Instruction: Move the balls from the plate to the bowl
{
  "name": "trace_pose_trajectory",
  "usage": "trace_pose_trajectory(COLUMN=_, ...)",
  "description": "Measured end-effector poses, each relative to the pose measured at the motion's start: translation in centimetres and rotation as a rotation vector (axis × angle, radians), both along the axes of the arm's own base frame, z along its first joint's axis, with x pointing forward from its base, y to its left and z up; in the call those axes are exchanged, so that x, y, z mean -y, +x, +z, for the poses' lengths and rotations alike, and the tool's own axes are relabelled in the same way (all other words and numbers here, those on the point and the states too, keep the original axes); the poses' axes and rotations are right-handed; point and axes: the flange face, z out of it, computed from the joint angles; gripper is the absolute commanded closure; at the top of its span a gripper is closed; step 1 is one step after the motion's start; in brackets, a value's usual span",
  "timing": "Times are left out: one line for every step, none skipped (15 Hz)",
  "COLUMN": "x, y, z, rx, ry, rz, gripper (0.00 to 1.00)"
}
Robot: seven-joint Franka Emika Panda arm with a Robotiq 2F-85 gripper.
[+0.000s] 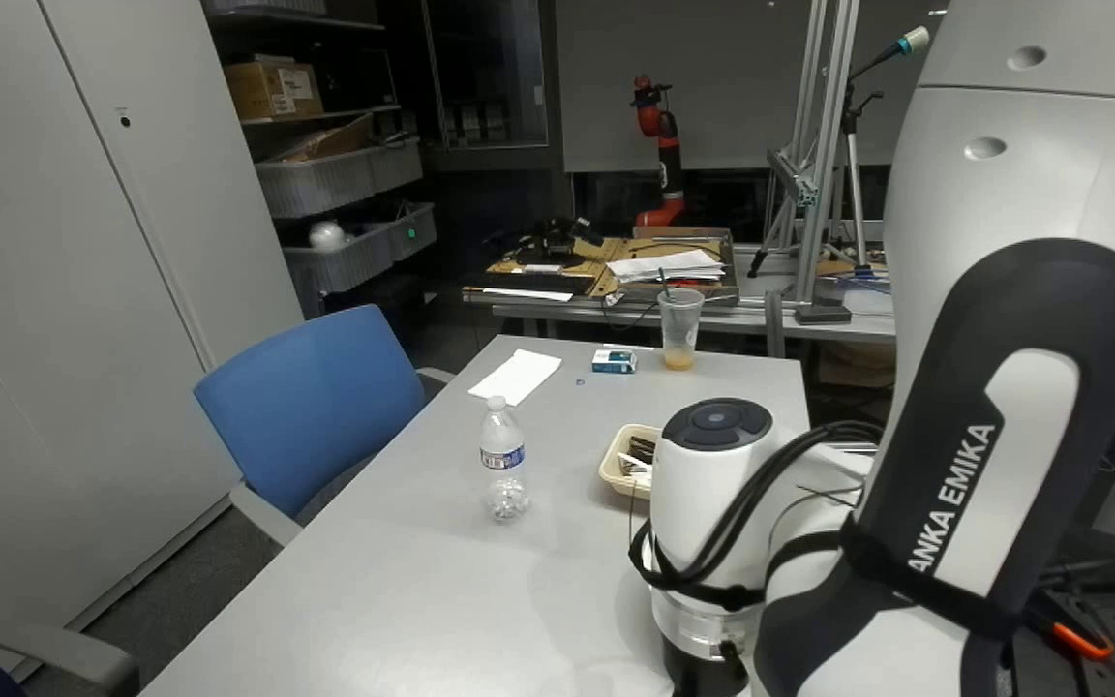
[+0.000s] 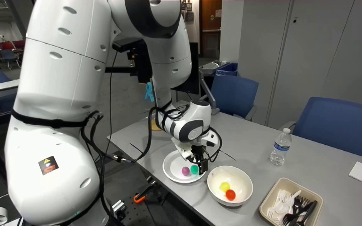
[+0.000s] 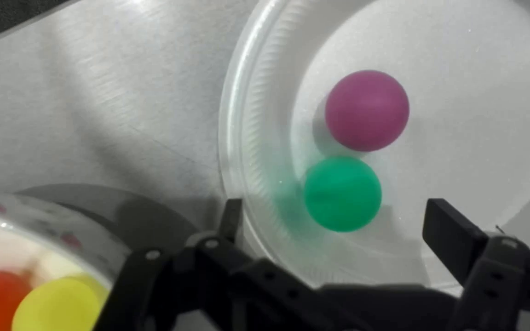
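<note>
Arm (image 1: 964,387) bears "ANKA EMIKA" (image 1: 951,499) and a warning triangle (image 2: 46,161).

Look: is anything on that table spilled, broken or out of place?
Nothing stands out. The purple ball and green ball sit on the plate, the yellow ball and red ball in the bowl, and the water bottle stands upright. Plastic cutlery lies jumbled, but inside its tray.

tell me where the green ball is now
In an exterior view, the green ball sits on the right side of the white plate, right of the purple ball; the wrist view shows it between the fingers of the open gripper.
</note>
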Motion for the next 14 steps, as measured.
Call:
trace_pose_trajectory(x=-0.2, y=-0.1, z=-0.2, rx=-0.003, ry=-0.001, rz=0.005, gripper=0.00)
trace_pose_trajectory(x=-0.5, y=-0.2, z=-0.4, rx=-0.006, ry=-0.003, rz=0.011, gripper=0.00)
trace_pose_trajectory(x=-0.7, y=-0.3, z=-0.5, rx=-0.007, ry=-0.004, rz=0.017, gripper=0.00)
trace_pose_trajectory(x=-0.9, y=-0.4, z=-0.6, rx=-0.009, ry=-0.004, rz=0.021, gripper=0.00)
trace_pose_trajectory(x=-1.1, y=-0.5, z=-0.7, rx=-0.010, ry=-0.005, rz=0.026, gripper=0.00)
trace_pose_trajectory(x=-1.2, y=-0.5, z=-0.8, rx=-0.012, ry=-0.005, rz=0.029, gripper=0.00)
trace_pose_trajectory(x=-1.3, y=-0.6, z=-0.9, rx=-0.013, ry=-0.006, rz=0.031, gripper=0.00)
trace_pose_trajectory(x=-1.3, y=-0.5, z=-0.9, rx=-0.012, ry=-0.008, rz=0.032, gripper=0.00)
trace_pose_trajectory(x=-1.3, y=-0.4, z=-0.9, rx=-0.010, ry=-0.009, rz=0.032, gripper=0.00)
trace_pose_trajectory(x=-1.3, y=-0.2, z=-0.9, rx=-0.007, ry=-0.009, rz=0.031, gripper=0.00)
trace_pose_trajectory(x=-1.3, y=0.0, z=-0.8, rx=-0.003, ry=-0.009, rz=0.030, gripper=0.00)
trace_pose_trajectory(x=-1.3, y=0.2, z=-0.8, rx=0.001, ry=-0.010, rz=0.029, gripper=0.00)
trace_pose_trajectory(x=-1.3, y=0.5, z=-0.8, rx=0.004, ry=-0.010, rz=0.028, gripper=0.00)
trace_pose_trajectory(x=-1.3, y=0.7, z=-0.8, rx=0.007, ry=-0.010, rz=0.027, gripper=0.00)
